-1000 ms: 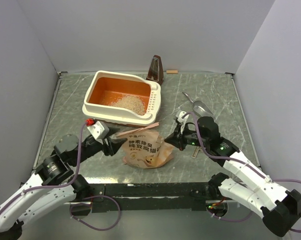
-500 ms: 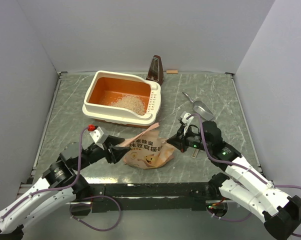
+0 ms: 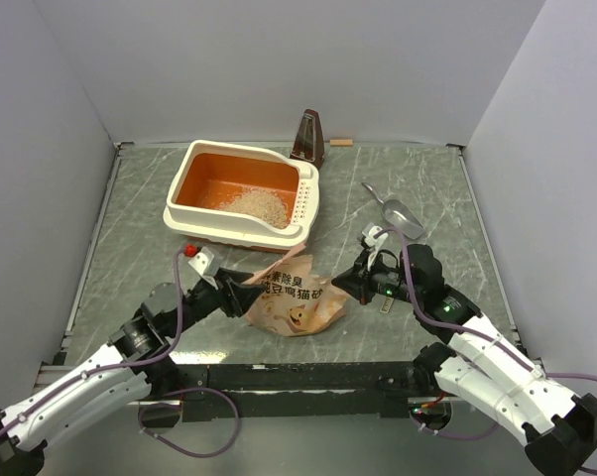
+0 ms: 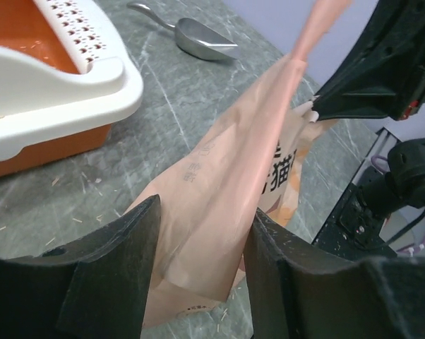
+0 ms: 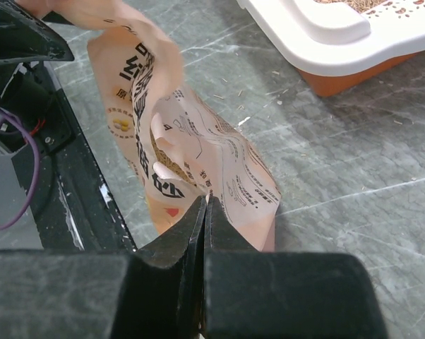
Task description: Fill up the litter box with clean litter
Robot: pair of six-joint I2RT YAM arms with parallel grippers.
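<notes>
The litter box [image 3: 191, 201], cream-white with an orange interior, stands at the back left, slotted rim to the right. A heap of clean litter [image 3: 258, 205] lies inside it. The tan printed bag [image 3: 294, 297] stands crumpled on the table at the front centre. My left gripper [image 3: 235, 289] is half open around the bag's left corner, which sits between its fingers [image 4: 202, 212]. My right gripper [image 3: 341, 282] is shut on the bag's thin right edge [image 5: 204, 201]. The box also shows in the left wrist view [image 4: 64, 85] and the right wrist view [image 5: 325, 35].
A metal scoop [image 3: 402, 216] lies right of the box, also in the left wrist view [image 4: 207, 39]. A dark metronome [image 3: 307, 139] and a small wooden block [image 3: 340, 142] stand at the back. Grey walls enclose the table.
The left arm has drawn nearer and lower, the right gripper has barely moved. The bag's raised top strip is still up and the bag has settled on the table.
</notes>
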